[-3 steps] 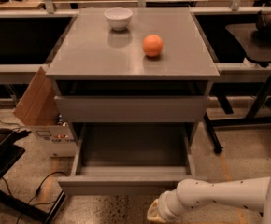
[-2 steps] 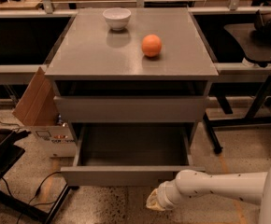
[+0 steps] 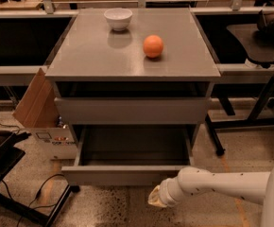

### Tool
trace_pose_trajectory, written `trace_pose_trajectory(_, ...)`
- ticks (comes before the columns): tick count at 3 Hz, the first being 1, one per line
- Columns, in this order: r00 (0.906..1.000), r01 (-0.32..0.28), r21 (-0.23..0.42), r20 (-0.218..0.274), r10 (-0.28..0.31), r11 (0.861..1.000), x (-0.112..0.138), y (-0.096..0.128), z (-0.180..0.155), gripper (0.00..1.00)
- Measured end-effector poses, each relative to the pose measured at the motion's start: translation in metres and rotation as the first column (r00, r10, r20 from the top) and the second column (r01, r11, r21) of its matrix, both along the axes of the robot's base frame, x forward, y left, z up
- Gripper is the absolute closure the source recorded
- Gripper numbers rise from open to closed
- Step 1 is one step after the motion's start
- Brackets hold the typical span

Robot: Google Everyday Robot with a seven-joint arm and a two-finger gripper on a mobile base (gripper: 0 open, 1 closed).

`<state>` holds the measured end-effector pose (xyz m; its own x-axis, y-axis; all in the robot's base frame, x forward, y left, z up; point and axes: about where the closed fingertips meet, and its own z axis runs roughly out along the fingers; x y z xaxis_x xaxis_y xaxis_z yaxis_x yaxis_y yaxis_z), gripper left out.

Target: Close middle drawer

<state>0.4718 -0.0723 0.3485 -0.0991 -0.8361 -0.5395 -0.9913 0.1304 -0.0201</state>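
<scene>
Hand is low over the speckled floor, right at the lower edge of the open drawer's front, toward its right end. It is clenched, but from here I cannot tell whether it touches the front. It holds nothing that I can see. My white arm reaches in from the lower right corner, running leftward to it.

Biggest thing in view is the grey desk, square on to me, its flat top catching a soft shine. Below the top there is a dark slot, then a closed drawer front, plain and handleless.

Under that, the middle drawer stands pulled well out toward me. I can look straight down into it: bare grey floor, nothing inside.

Off to the left, a cardboard box leans beside the desk's side, one flap tilted up.

On the desk top, an orange sits right of centre. Behind it and to the left, near the far edge, a small white bowl stands upright, apart from the orange.
</scene>
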Motion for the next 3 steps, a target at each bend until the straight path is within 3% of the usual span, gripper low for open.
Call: trace_pose_trajectory(3, 0.9992, 0.031, 0.012, 0.026, -0.031, 0.999, 0.080, -0.019, -0.006, 1.00)
